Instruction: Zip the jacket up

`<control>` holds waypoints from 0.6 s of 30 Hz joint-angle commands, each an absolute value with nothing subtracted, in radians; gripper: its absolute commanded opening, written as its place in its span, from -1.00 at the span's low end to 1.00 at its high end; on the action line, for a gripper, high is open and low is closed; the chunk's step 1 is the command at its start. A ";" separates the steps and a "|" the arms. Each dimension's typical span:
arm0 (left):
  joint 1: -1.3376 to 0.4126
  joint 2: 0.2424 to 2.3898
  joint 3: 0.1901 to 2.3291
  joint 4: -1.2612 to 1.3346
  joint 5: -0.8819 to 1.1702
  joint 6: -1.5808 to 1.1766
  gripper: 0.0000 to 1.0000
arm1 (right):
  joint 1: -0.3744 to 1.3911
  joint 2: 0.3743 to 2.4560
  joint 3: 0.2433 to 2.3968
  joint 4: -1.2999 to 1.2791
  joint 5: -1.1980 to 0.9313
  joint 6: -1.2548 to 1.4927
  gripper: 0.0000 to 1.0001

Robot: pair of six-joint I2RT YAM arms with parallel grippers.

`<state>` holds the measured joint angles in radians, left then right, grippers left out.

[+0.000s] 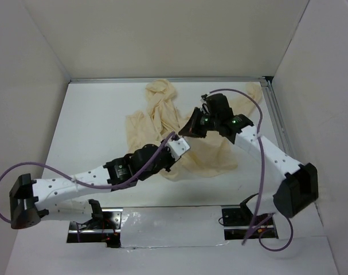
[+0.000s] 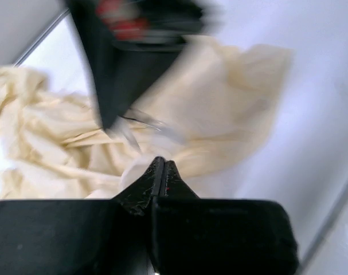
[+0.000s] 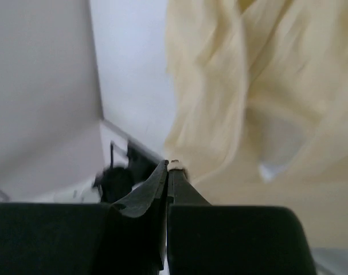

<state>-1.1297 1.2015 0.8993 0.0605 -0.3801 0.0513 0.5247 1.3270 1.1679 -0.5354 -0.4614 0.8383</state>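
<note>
The cream jacket [image 1: 156, 117] lies crumpled on the white table, from the back middle to the centre. My left gripper [image 1: 178, 144] is over its near edge, jaws shut, with pale fabric bunched at the tip [image 2: 162, 161]. My right gripper [image 1: 185, 132] is close behind it, jaws shut on a small cream bit of the jacket's edge [image 3: 171, 166]. In the left wrist view the jacket [image 2: 219, 86] spreads ahead, and the right gripper [image 2: 113, 123] is a black blur above it. In the right wrist view the jacket [image 3: 265, 86] fills the right side.
White walls enclose the table [image 1: 93, 126] on the left, back and right. A metal rail [image 1: 277, 114] runs along the right edge. Purple cables [image 1: 242, 94] loop off both arms. The arm bases [image 1: 99, 220] stand at the near edge.
</note>
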 commanded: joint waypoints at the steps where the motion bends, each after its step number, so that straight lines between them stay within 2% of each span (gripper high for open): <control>1: -1.198 1.036 0.911 0.157 -0.163 0.028 -1.00 | 0.382 1.451 1.180 -0.284 -0.124 0.796 -1.00; 9: -1.200 0.910 0.841 0.150 -0.127 -0.054 -1.00 | 0.334 1.562 1.259 -0.248 -0.089 0.818 -1.00; 15: -1.198 0.991 0.864 0.106 -0.241 -0.089 -1.00 | 0.357 1.462 1.178 -0.247 -0.186 0.795 -1.00; 17: -1.198 1.029 0.879 0.089 -0.259 -0.107 -0.87 | 0.359 1.390 1.152 -0.261 -0.227 0.805 -1.00; 18: -1.198 1.067 0.894 0.081 -0.279 -0.120 -0.56 | 0.357 1.362 1.126 -0.265 -0.245 0.807 -1.00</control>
